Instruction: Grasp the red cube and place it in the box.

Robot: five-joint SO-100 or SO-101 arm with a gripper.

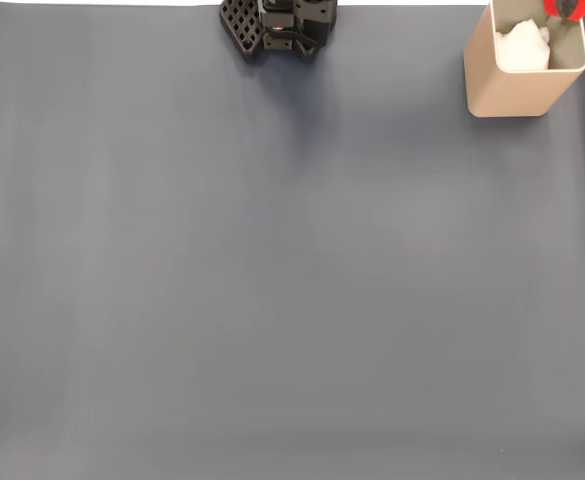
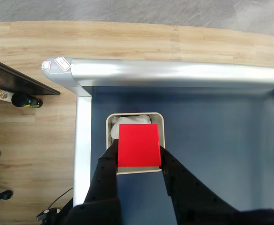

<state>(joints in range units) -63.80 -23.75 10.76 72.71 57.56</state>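
In the wrist view the red cube (image 2: 138, 145) is held between my two black fingers, with my gripper (image 2: 138, 151) shut on it directly above the open top of the tan box (image 2: 159, 118). White crumpled material (image 2: 131, 120) lies inside the box. In the fixed view the box (image 1: 517, 85) stands at the top right of the grey mat, and a sliver of the red cube (image 1: 572, 8) shows above its rim at the frame's upper edge.
A second black gripper (image 1: 277, 25) sits at the top middle of the grey mat (image 1: 272, 270). In the wrist view a metal table edge (image 2: 174, 72) runs beyond the box, with wooden floor (image 2: 29, 122) past it.
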